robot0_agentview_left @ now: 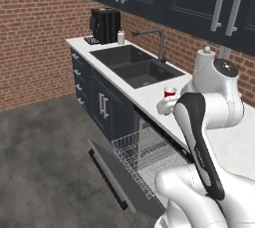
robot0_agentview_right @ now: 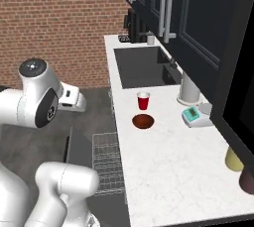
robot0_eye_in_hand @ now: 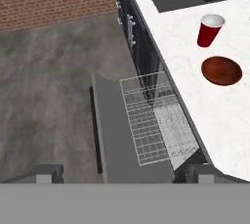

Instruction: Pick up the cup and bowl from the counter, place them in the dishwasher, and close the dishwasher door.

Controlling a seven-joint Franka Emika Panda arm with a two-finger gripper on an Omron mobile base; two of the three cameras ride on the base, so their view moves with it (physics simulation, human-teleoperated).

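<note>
White marble-look counter (robot0_agentview_right: 163,171) holds the small red party cup (robot0_agentview_right: 143,100) beside the shallow reddish-brown bowl (robot0_agentview_right: 143,121); dishwasher door (robot0_eye_in_hand: 117,135) down. My gripper (robot0_eye_in_hand: 122,173) hovers spread, empty—first pick next, I judge.

No legible text, label, brand, number or sign anywhere

Red cup (robot0_agentview_right: 143,100) upright on counter (robot0_agentview_right: 168,171), just past sink's near edge. Brown bowl (robot0_agentview_right: 143,121) right beside it, closer to front edge, not touching. Teal scale (robot0_agentview_right: 193,116) and paper-towel roll (robot0_agentview_right: 188,88) by back wall. Dishwasher door (robot0_agentview_right: 79,147) dropped open, wire rack (robot0_agentview_right: 108,161) pulled out. Gripper (robot0_agentview_right: 79,103) hangs off front edge, jaws hard to make out.
</note>
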